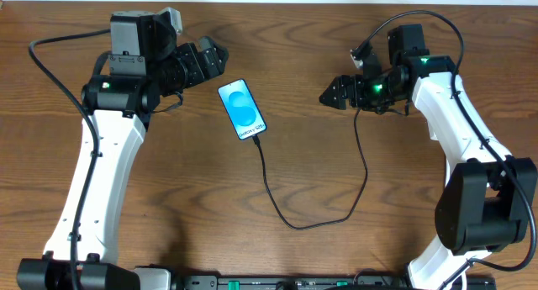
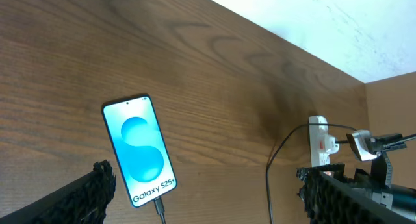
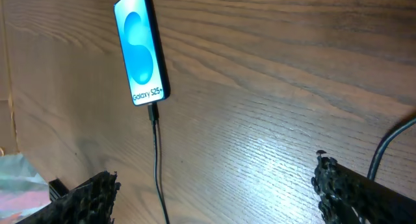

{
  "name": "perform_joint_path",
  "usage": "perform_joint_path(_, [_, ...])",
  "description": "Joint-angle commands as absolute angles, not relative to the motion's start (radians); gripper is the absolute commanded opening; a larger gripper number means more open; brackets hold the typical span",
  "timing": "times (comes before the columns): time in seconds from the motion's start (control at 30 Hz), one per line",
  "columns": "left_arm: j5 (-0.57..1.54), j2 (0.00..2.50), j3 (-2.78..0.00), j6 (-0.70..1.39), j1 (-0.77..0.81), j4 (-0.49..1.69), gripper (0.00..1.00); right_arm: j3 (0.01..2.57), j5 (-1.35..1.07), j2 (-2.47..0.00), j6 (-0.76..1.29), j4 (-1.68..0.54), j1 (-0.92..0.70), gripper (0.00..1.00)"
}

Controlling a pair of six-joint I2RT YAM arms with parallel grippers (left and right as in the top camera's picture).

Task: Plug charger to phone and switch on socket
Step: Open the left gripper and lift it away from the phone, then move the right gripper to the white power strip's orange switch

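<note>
- At the left side of the brown wooden table (image 1: 286,21), left gripper (image 1: 214,61): black fingers (image 2: 91,195) spread wide, empty.
- Slim black-edged smartphone with bright blue screen (image 1: 242,110) lies flat near its tips, not touching.
- Right gripper (image 1: 329,92): jaws apart, empty, facing the smartphone from the other side.
- Long thin black charger cable (image 1: 294,226): tip seated in smartphone's bottom edge, loops back toward right gripper.
- White power strip (image 2: 318,138) close by right gripper; switch unreadable.
</note>
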State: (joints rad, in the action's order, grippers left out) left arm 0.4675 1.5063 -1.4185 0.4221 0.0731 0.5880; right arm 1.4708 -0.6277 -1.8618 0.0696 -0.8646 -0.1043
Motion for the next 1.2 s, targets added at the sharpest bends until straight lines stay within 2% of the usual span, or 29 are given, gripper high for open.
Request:
perform_joint_path(0.0, [0.459, 1.502, -1.418, 0.423, 0.069, 0.591, 0.94, 1.485, -0.626, -1.856, 0.054, -0.875, -0.107, 0.94])
perform_joint_path(0.2, [0.459, 1.502, -1.418, 0.423, 0.069, 0.591, 0.94, 1.485, -0.619, -1.856, 0.05, -0.876, -0.107, 0.94])
perform_joint_path(0.3, [0.459, 1.502, -1.418, 0.423, 0.069, 0.591, 0.94, 1.485, -0.617, -1.856, 0.05, -0.875, -0.107, 0.91])
perform_joint_path(0.57, [0.459, 1.502, -1.418, 0.423, 0.069, 0.591, 0.95, 1.485, -0.574, -1.856, 0.043, -0.875, -0.107, 0.66])
perform_joint_path(0.6, [0.459, 1.502, -1.418, 0.423, 0.069, 0.591, 0.94, 1.485, -0.573, -1.856, 0.043, -0.875, -0.106, 0.61])
perform_joint_path(0.63, [0.459, 1.502, -1.418, 0.423, 0.069, 0.591, 0.94, 1.485, -0.567, -1.856, 0.043, -0.875, -0.106, 0.51])
perform_joint_path(0.73, [0.458, 1.502, -1.418, 0.423, 0.069, 0.591, 0.95, 1.485, -0.551, -1.856, 0.044, -0.876, -0.106, 0.11])
perform_joint_path(0.77, [0.459, 1.502, -1.418, 0.423, 0.069, 0.591, 0.95, 1.485, -0.552, -1.856, 0.044, -0.876, -0.105, 0.03])
perform_joint_path(1.17, [0.459, 1.502, -1.418, 0.423, 0.069, 0.591, 0.95, 1.505, -0.577, -1.856, 0.098, -0.844, -0.021, 0.01])
